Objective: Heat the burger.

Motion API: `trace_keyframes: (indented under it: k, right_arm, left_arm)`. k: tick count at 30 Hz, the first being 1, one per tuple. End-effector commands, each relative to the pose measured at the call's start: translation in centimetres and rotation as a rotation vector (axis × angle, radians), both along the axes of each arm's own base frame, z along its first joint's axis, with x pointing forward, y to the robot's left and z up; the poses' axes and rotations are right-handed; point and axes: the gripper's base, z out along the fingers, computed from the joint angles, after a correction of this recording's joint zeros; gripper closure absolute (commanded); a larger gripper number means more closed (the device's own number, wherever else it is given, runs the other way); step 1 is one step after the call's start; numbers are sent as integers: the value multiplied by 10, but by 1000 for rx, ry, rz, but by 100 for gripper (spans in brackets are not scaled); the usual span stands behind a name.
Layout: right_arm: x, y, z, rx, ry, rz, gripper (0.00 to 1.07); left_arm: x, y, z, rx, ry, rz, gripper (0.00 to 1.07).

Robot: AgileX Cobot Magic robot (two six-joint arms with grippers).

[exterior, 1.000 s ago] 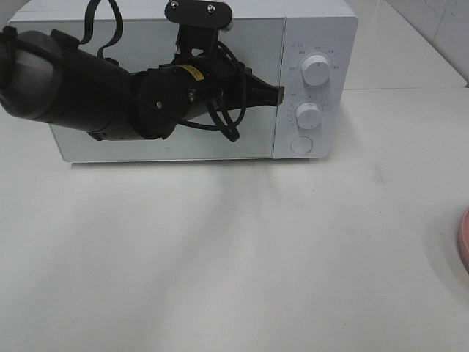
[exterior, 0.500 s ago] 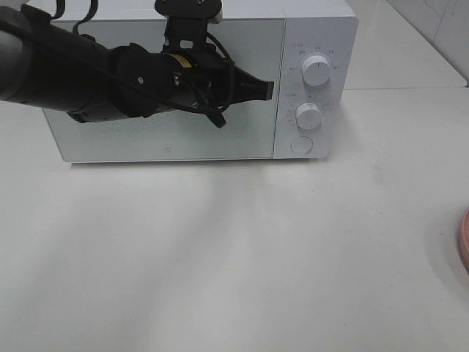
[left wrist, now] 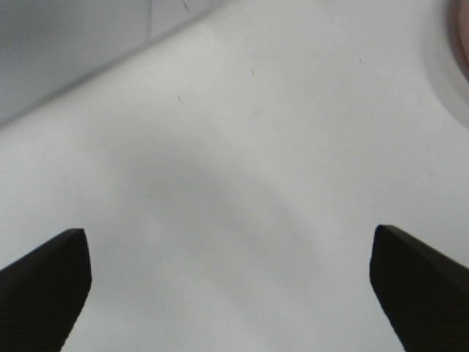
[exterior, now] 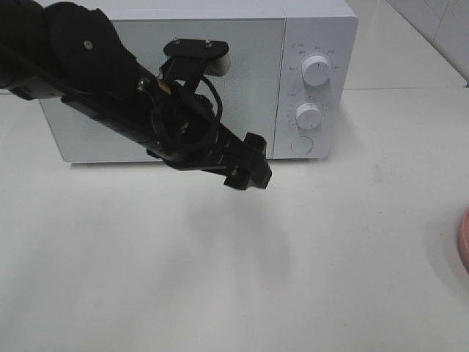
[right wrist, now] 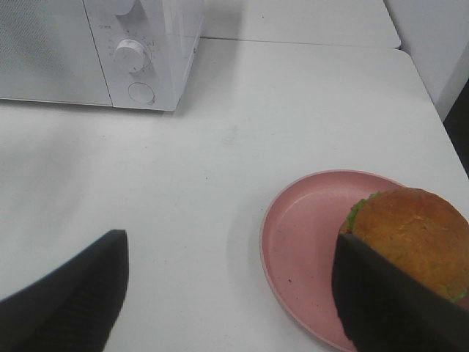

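Note:
The burger (right wrist: 418, 235), golden-brown bun over green lettuce, sits on the right side of a pink plate (right wrist: 308, 235) in the right wrist view. My right gripper (right wrist: 227, 308) hovers open above the table beside the plate, one finger (right wrist: 396, 301) overlapping the burger's near edge in the picture. The white microwave (exterior: 315, 29) stands at the back with its door (exterior: 253, 66) closed. My left gripper (exterior: 249, 170) hangs in front of the door's lower right corner, well above the table. In its wrist view the left gripper (left wrist: 234, 293) is open, nothing between the fingers.
Two knobs (exterior: 316, 70) (exterior: 308, 115) and a round button (exterior: 301, 144) line the microwave's right panel. Only a sliver of the pink plate (exterior: 465, 242) shows at the right edge of the high view. White tabletop (exterior: 220, 279) stretches in front.
The left arm has swung down from the door's right edge, and its gripper has gone from shut to open.

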Motion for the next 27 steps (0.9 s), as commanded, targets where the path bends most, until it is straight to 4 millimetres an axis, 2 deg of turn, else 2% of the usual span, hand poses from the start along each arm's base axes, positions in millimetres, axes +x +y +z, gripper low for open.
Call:
trace_keyframes:
  k: [1,8,14,16,17,19,20,21,23,24,25,26,27]
  right_arm:
    - [-3,0,-1,-9,-26,-2,31]
    - [-3,0,-1,-9,-26,-2,31]
    - [-3,0,-1,-9,-26,-2,31]
    - [-3,0,-1,-9,-26,-2,31]
    - [-3,0,-1,-9,-26,-2,31]
    - [-3,0,-1,-9,-26,-2,31]
    - [-3,0,-1,-9,-26,-2,31]
    - [-3,0,-1,-9,-26,-2,31]
    - [-3,0,-1,-9,-26,-2,31]
    - [-3,0,-1,-9,-26,-2,31]
    - [-3,0,-1,-9,-26,-2,31]
    - [-3,0,-1,-9,-26,-2,31]
    - [-3,0,-1,-9,-26,-2,31]
  left_arm:
    - [-13,4,7,35,69,-51,7]
    - [-42,24,32,145,211,-173,7]
    - [-43,47,44,174,287,-150,7]
    - [-33,72,50,181,340,-84,7]
    - [-33,72,50,181,340,-84,7]
    - [-26,99,56,186,397,-22,7]
    - [-26,99,56,186,397,-22,7]
    - [-24,116,62,185,429,15,7]
    - [-24,123,65,181,437,34,7]
    - [-24,143,74,166,449,90,7]
    - [-24,152,79,156,445,121,7]
    - [-24,152,79,156,445,121,7]
    - [-25,170,88,142,437,187,7]
